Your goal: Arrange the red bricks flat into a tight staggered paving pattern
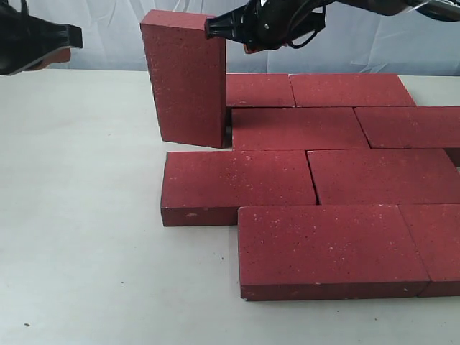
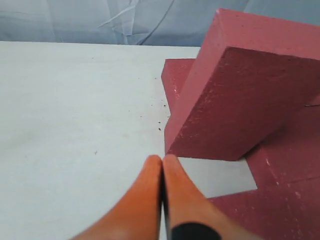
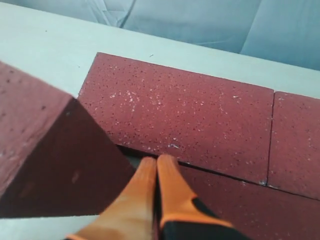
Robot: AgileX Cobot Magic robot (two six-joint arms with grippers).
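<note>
- On the table (image 1: 79, 215): red bricks (image 1: 316, 129) flat in staggered rows; one standing brick (image 1: 188, 83) on end at their left edge.
- Likely heavy, rigid, gritty; best clamped across the thin sides.
- Right gripper (image 1: 213, 29) pinched together, empty, at the standing brick's top; left gripper (image 1: 70, 36) likewise, well apart.
- Wrist views: closed fingertips (image 3: 145, 175); exterior only: most of the pattern.

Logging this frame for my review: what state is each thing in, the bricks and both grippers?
Standing brick: upright on its end, not yet laid flat.
Flat bricks: lying flat in staggered rows, close together.
Left gripper: shut, holding nothing.
Right gripper: shut, holding nothing, tip by the standing brick's top edge.
</note>
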